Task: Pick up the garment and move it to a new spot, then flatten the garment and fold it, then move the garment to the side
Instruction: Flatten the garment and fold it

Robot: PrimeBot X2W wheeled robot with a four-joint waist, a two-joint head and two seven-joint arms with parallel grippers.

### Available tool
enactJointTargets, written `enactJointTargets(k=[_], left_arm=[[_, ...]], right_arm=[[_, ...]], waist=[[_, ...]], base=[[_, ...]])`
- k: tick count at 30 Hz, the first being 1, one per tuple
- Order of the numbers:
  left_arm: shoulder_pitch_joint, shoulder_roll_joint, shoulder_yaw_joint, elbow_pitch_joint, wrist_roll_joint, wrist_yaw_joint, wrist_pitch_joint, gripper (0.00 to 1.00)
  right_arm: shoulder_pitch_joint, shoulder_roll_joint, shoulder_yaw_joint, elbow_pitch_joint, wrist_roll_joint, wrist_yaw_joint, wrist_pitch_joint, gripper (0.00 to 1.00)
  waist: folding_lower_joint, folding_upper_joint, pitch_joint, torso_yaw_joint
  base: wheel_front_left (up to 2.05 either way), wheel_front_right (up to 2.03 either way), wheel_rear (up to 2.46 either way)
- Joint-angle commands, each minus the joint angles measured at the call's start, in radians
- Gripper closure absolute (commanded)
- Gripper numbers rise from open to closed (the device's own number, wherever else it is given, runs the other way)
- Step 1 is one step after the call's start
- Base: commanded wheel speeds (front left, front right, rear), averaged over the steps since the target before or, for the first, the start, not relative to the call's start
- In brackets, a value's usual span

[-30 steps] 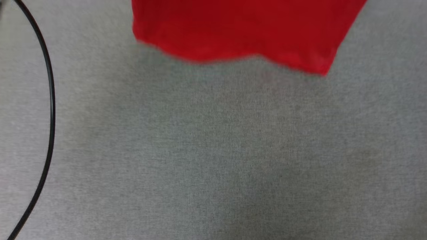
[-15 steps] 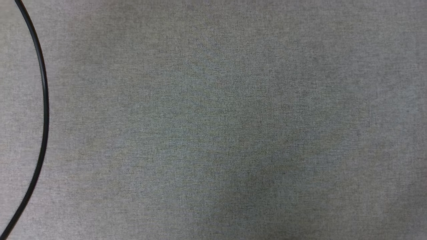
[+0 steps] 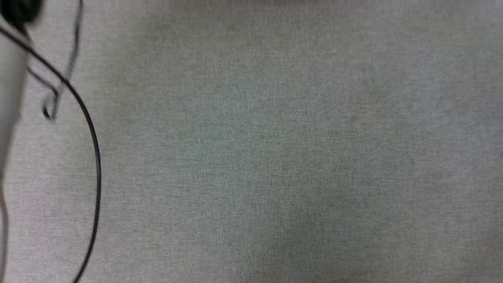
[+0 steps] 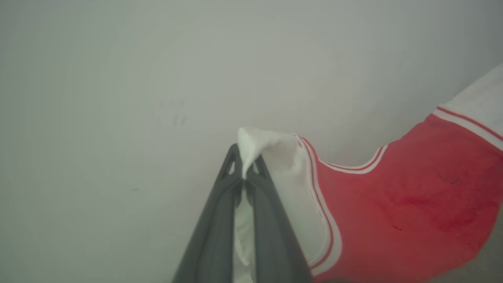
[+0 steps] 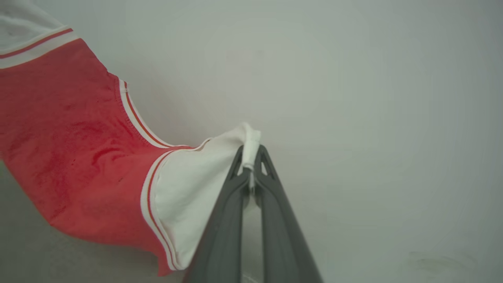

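In the left wrist view the garment hangs to the right of my left gripper, red with a white sleeve and red-and-white striped trim. The dark fingers are shut on a pinch of the white sleeve cloth. In the right wrist view the garment stretches away to the left of my right gripper, which is shut on the other white sleeve. The red body sags between the two grips. The head view looks down on the grey fabric surface.
A thin black cable curves down the left side of the head view. A blurred pale arm part with a dark end sits at the far left edge. Plain pale background lies behind both grippers in the wrist views.
The red hem seen at the top of the head view a second ago has gone out of frame. The cable has shifted right and a pale arm part has come in at the left edge.
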Motion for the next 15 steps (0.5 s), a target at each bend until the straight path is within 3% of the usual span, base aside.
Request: enactJointTargets(k=[1,8,15], left_arm=[[0.086,0.013,-0.002,-0.026,-0.013,0.017,-0.015,1.0],[0.357,0.039,-0.005,-0.123,-0.066,0.065,-0.032,1.0],[0.685,0.081,-0.006,-0.271,-0.134,0.148,-0.029,1.0]], right_arm=[[0.07,-0.016,0.021,-0.021,0.026,-0.002,-0.017,1.0],[0.284,-0.054,0.067,-0.096,0.083,-0.002,-0.05,1.0],[0.558,-0.076,0.083,-0.154,0.113,-0.002,-0.067,1.0]], waist=[[-0.0001,0.0,-0.046,0.004],[-0.0001,0.0,-0.129,0.005],[-0.0001,0.0,-0.235,-0.002]], base=[[0.0,0.0,0.0],[0.0,0.0,0.0],[0.0,0.0,0.0]])
